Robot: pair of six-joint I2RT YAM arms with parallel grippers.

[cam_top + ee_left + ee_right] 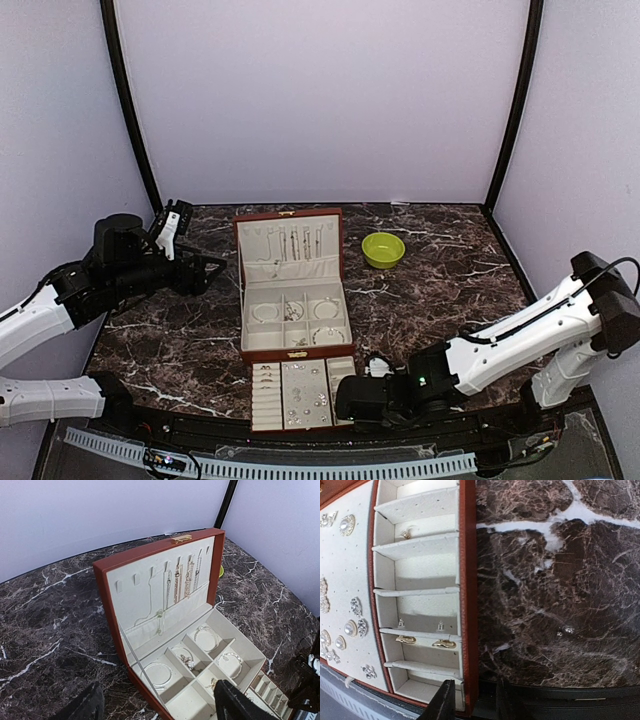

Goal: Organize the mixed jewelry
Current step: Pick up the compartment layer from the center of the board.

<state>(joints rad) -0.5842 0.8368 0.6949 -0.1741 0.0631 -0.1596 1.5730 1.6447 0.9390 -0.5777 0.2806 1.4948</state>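
The mixed jewelry lies in several places. Bracelets and charms fill the open reddish-brown box, and chains hang in its lid. Gold earrings, studs and pearl pieces sit in the cream compartment tray in front of the box. One tiny silvery piece lies loose on the marble. My right gripper is low at the tray's right end, with one finger inside the last compartment and one outside the red-brown wall; a gap still shows. My left gripper hovers open to the left of the box.
A green bowl stands at the back right of the box. The dark marble table ends in a black front edge just below the tray. Purple walls enclose the back and both sides.
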